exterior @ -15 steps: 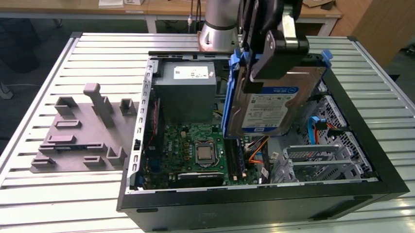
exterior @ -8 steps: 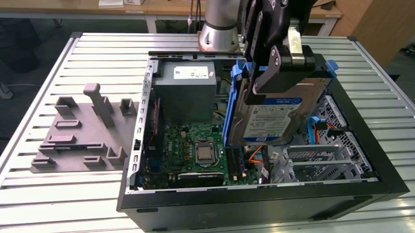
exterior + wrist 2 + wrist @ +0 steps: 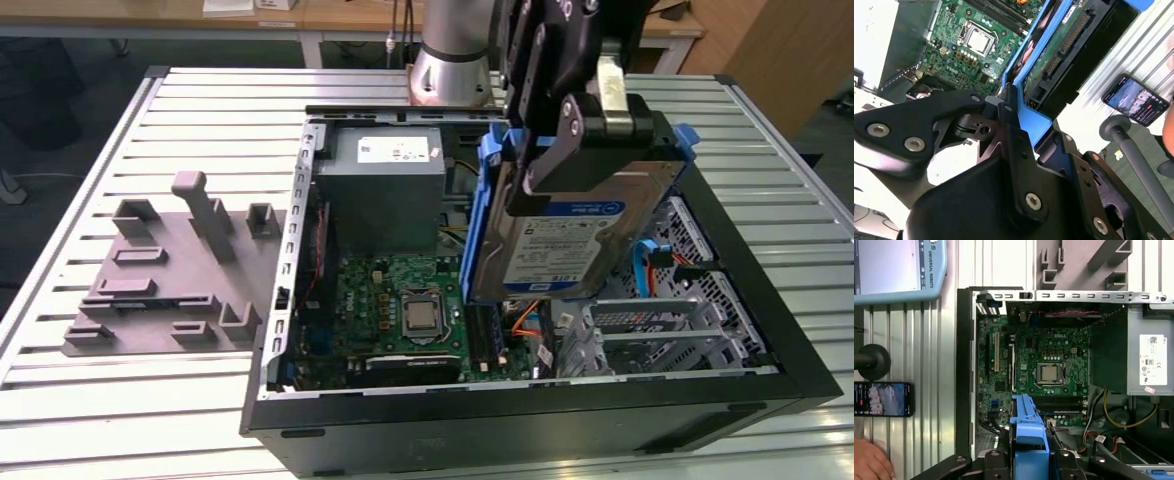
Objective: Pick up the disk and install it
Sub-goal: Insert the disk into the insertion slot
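The disk [image 3: 567,240], a silver drive with a white-and-blue label in a blue carrier bracket [image 3: 489,150], hangs edge-down and slightly tilted over the open computer case [image 3: 534,420]. It is above the motherboard's edge and the bay area on the exterior view's right. My gripper [image 3: 581,150] is shut on its upper end from above. In the second wrist view the black fingers [image 3: 1009,135] clamp the blue bracket [image 3: 1031,120], and the disk's green circuit side [image 3: 1059,50] faces the camera. In the first wrist view the bracket [image 3: 1028,425] juts out from my gripper [image 3: 1029,460] over the motherboard [image 3: 1049,370].
Inside the case sit a grey power supply box [image 3: 380,190] and a silver drive bay with a blue latch [image 3: 647,250]. A grey fixture plate [image 3: 174,270] lies on the exterior view's left. A phone [image 3: 884,398], a hand [image 3: 869,460] and a blue-edged tablet [image 3: 899,270] lie beside the case.
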